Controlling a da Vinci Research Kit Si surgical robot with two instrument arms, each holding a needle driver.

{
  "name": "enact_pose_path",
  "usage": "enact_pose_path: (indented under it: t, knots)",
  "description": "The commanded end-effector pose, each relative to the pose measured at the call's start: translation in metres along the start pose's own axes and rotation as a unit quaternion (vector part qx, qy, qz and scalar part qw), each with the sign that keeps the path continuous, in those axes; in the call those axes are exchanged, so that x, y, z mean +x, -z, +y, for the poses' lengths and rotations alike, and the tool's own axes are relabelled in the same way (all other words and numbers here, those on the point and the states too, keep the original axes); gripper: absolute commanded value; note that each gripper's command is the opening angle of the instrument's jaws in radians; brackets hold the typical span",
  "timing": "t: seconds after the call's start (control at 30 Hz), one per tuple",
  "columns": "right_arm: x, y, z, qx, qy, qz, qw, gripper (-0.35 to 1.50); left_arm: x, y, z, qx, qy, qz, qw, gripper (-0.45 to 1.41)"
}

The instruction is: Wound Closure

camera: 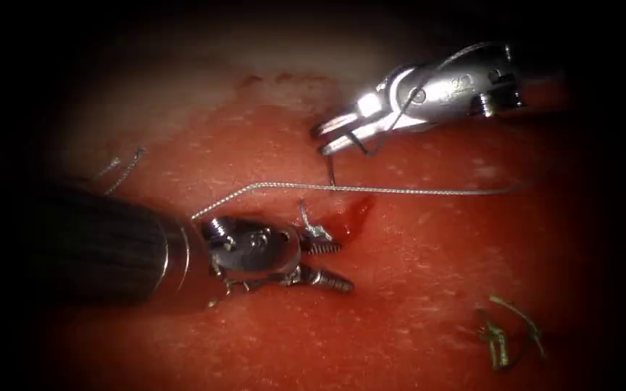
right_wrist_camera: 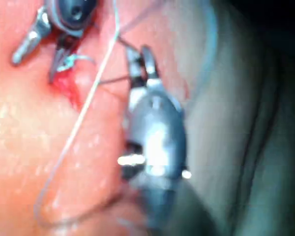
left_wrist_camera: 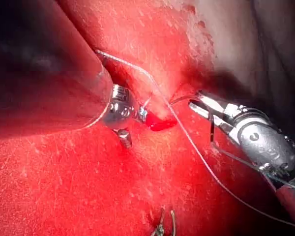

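Observation:
The cut point(camera: 356, 213) is a short dark slit with red fluid in the middle of the tissue point(camera: 429, 289). My right tool point(camera: 325, 139) comes in from the upper right, shut on the curved needle point(camera: 330, 170) near its middle. The needle's tip points down at the tissue just up and left of the cut; I cannot tell whether it is in. Thread point(camera: 400, 191) runs level across the tissue above the cut. My left tool point(camera: 331, 263) lies left of the cut, open and holding nothing, beside a short thread stub point(camera: 304, 219). The needle point(left_wrist_camera: 212, 132) hangs from the right jaws.
Cut ends of thread lie on the tissue at the left point(camera: 126, 168) and, greenish, at the lower right point(camera: 505, 333). The left tool's dark shaft point(camera: 96, 250) covers the lower left. Pale tissue edge point(camera: 255, 65) lies at the back.

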Motion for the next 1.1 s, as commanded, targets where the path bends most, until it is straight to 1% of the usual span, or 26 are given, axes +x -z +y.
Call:
enact_pose_path:
  t: [0.03,0.1,0.2,0.23,0.33,0.43,0.6,0.83,1.0,1.03,1.1]
  knots:
    - [-0.0006,-0.001,-0.0003,0.007,-0.014,0.002,1.0,-0.35,-0.0005,-0.0009,0.0001,-0.001,0.002,0.0,1.0,0.74]
    - [-0.0008,-0.0011,-0.0004,0.01,-0.028,0.001,1.0,-0.35,-0.0005,-0.0009,0.0001,-0.001,0.001,0.0,1.0,0.74]
    - [-0.001,-0.001,0.0002,-0.01,-0.048,-0.008,0.999,-0.35,-0.0004,-0.0009,0.0001,-0.001,0.002,0.0,1.0,0.74]
    - [-0.0012,-0.0008,0.0009,-0.02,-0.081,-0.014,0.996,-0.35,-0.0004,-0.0009,0.0001,-0.001,0.002,0.0,1.0,0.74]
    - [-0.0014,-0.0006,0.0015,-0.024,-0.132,-0.017,0.991,-0.35,-0.0005,-0.0009,0.0001,-0.001,0.001,0.0,1.0,0.74]
    - [-0.0018,-0.0006,0.0021,-0.035,-0.164,-0.018,0.986,-0.35,-0.0005,-0.0009,0.0001,-0.001,0.002,-0.002,1.0,0.74]
    - [-0.002,-0.0008,0.0022,-0.043,-0.195,-0.009,0.98,-0.35,-0.0005,-0.0008,0.0001,-0.001,0.001,-0.002,1.0,0.74]
    - [-0.0029,-0.0018,0.0001,-0.002,-0.284,-0.007,0.959,-0.35,-0.0005,-0.0007,0.0,-0.002,0.001,-0.002,1.0,0.74]
    - [-0.0034,-0.0024,-0.001,0.018,-0.346,-0.005,0.938,-0.35,-0.0005,-0.0007,0.0,-0.002,0.001,-0.002,1.0,0.74]
    - [-0.0035,-0.0026,-0.0013,0.027,-0.366,-0.006,0.93,-0.35,-0.0005,-0.0007,0.0,-0.002,0.001,-0.002,1.0,0.74]
    - [-0.0035,-0.0027,-0.0016,0.036,-0.379,-0.004,0.925,-0.35,-0.0005,-0.0007,0.0,-0.002,0.001,-0.002,1.0,0.74]
